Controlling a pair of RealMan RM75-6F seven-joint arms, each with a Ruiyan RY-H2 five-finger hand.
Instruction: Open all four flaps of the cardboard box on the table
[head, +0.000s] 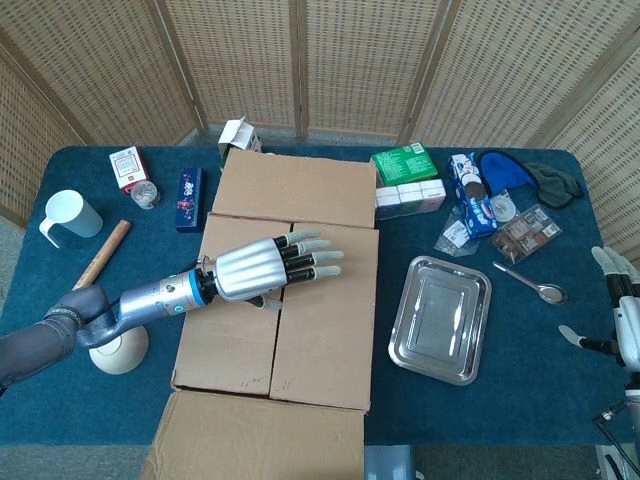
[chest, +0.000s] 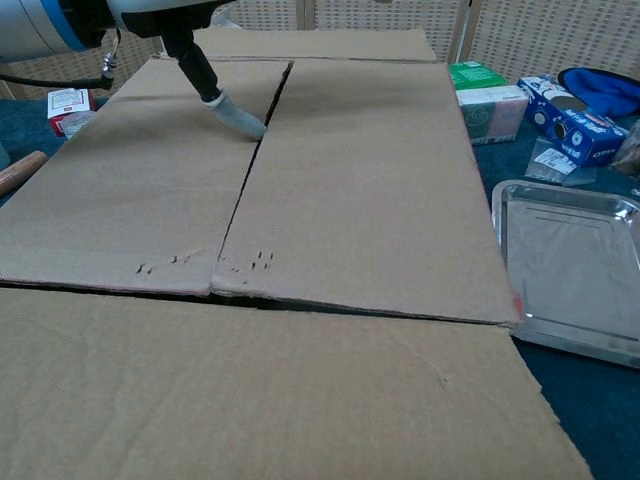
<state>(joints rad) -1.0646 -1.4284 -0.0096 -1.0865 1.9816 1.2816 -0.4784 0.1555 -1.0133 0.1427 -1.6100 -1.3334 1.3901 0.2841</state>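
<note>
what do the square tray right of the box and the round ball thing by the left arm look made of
The square tray looks like polished metal, likely stainless steel: silvery with bright reflections. The cream ball is matte and dull, perhaps wood or ceramic; unclear.

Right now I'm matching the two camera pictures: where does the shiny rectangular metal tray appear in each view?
Head view: the shiny rectangular metal tray lies right of centre on the blue tablecloth, beside the cardboard box's right edge.
Chest view: the tray sits at the right edge, partly cut off by the frame.
Shared landmark: the green packet beyond the tray, near the box's far right corner.
</note>
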